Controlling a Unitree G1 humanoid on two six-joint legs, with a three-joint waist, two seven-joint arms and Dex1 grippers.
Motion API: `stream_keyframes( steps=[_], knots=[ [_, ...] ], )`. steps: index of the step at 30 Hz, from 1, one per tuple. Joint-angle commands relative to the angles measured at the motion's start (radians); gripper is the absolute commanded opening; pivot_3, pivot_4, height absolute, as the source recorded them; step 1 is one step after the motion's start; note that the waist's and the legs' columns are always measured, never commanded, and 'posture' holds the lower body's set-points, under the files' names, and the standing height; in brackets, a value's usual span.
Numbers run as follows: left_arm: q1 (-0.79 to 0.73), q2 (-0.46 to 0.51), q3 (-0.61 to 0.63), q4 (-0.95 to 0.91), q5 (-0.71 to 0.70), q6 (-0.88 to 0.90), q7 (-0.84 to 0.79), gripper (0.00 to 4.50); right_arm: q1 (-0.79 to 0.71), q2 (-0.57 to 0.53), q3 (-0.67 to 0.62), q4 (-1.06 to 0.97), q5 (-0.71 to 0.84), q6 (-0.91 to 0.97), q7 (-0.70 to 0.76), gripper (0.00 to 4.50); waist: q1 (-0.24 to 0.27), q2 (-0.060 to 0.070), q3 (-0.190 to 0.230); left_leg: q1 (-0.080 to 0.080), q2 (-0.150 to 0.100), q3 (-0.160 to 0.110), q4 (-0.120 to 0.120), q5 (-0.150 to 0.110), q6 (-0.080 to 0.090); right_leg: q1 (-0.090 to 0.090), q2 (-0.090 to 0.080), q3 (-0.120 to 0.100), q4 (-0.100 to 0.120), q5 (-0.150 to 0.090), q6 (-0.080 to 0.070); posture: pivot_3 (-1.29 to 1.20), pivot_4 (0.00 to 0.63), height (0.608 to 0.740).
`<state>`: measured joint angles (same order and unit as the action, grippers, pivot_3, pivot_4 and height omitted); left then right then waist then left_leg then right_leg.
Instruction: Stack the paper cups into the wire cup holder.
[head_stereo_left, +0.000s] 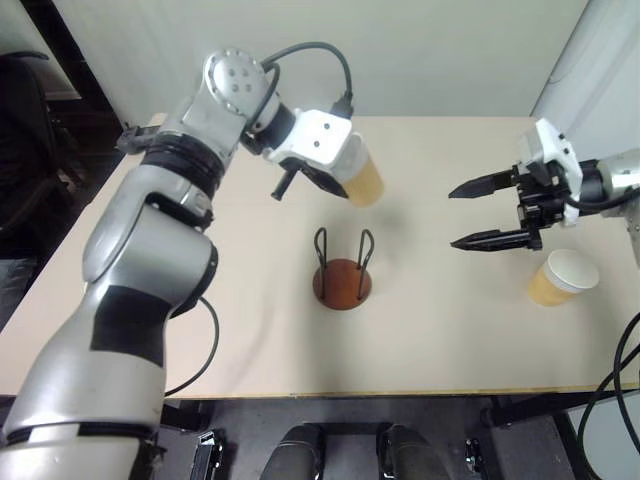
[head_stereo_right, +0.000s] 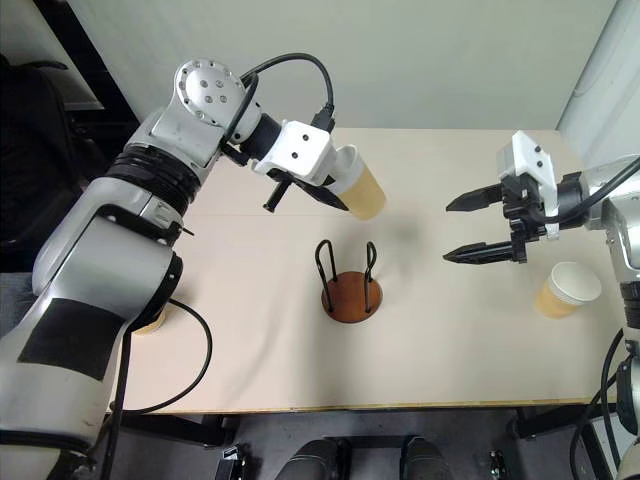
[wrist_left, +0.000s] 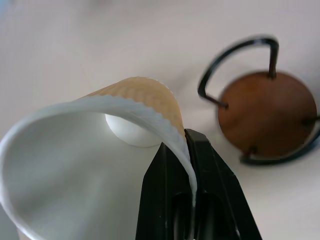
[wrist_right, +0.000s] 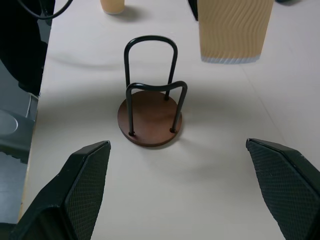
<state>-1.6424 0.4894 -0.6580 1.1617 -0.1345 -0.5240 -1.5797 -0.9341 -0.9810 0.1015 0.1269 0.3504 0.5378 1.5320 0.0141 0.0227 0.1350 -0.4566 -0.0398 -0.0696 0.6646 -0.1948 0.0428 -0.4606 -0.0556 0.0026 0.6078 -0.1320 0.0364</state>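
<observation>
Black fingers of my left gripper (wrist_left: 192, 200) pinch a paper cup (head_stereo_left: 362, 178) by its rim, tilted above the wire cup holder (head_stereo_left: 342, 270); my right gripper (head_stereo_left: 488, 212) hovers level, jaws wide, empty.

In the left wrist view, the held paper cup (wrist_left: 75, 165) runs off the frame at seven o'clock, so much of its rim and white inside are cut away. The left gripper (wrist_left: 191, 165) has its black fingers (wrist_left: 215, 185) cropped at six o'clock. The wire cup holder (wrist_left: 267, 112) looks soft and blurred, one wire loop clipped at three o'clock.

In the right wrist view, the same held cup is cut off at twelve o'clock, with its rim out of frame. A second paper cup (wrist_right: 112, 5) at eleven o'clock shows just its lower part.

In the right eye view, that cup (head_stereo_right: 152, 322) sits mostly hidden behind the left arm.
</observation>
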Motion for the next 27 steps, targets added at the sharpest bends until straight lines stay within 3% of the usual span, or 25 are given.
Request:
stream_keyframes(
  steps=[1, 11, 27],
  knots=[
    [-0.034, 0.011, -0.032, -0.046, -0.068, 0.019, -0.035, 0.03, -0.028, -0.031, -0.028, 0.0, 0.012, 0.005, 0.022, 4.5, 0.001, 0.0, 0.0, 0.0, 0.0, 0.0, 0.0, 0.0, 0.0, 0.001, 0.0, 0.0, 0.0, -0.001, 0.0, 0.0, 0.15, 0.74],
    [-0.019, 0.051, -0.144, -0.126, -0.193, 0.068, -0.035, 0.03, 0.094, -0.026, -0.049, 0.072, -0.021, -0.087, -0.028, 4.5, 0.004, 0.0, 0.0, 0.002, 0.0, 0.0, 0.003, -0.001, 0.001, 0.003, 0.0, 0.0, 0.0, 0.001, 0.003, 0.0, 0.15, 0.74],
    [-0.059, 0.144, -0.434, -0.278, -0.381, 0.101, -0.035, 0.03, 0.086, -0.031, -0.04, 0.108, -0.037, -0.119, -0.018, 4.5, 0.004, 0.0, 0.0, 0.003, -0.001, 0.0, 0.004, 0.0, 0.002, 0.006, 0.0, 0.0, -0.002, 0.002, 0.005, 0.0, 0.15, 0.74]
  ],
)
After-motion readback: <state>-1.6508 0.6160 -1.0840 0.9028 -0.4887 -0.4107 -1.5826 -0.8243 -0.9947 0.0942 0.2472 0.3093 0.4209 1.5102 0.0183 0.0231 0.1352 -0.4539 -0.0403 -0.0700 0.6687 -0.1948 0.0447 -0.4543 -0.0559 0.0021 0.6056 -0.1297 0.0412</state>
